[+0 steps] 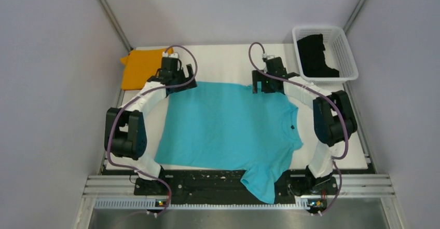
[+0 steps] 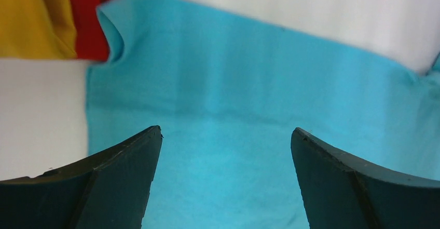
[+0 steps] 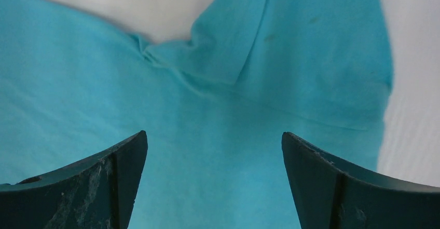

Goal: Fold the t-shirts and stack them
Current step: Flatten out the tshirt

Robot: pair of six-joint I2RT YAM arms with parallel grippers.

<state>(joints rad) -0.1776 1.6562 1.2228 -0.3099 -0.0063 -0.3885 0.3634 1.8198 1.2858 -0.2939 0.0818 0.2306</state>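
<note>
Hovering spread wide and grasping nothing, the left fingers [image 2: 104, 187] and right fingers [image 3: 353, 192] sit over the far edge of the turquoise shirt [image 1: 228, 125]. It lies flat on the counter [image 1: 223, 57], with one sleeve overhanging the near edge (by the arm bases). Risk: that sleeve may drag the fold askew. The far left corner curls beside the red shirt [image 2: 91, 16] and orange shirt [image 1: 139, 68], so a loose pinch there could catch them.

We find no legible text, brand or number in any view; the small dark tag [image 1: 292, 128] at the collar of the turquoise t-shirt [image 1: 223, 125] is too small to read.
</note>
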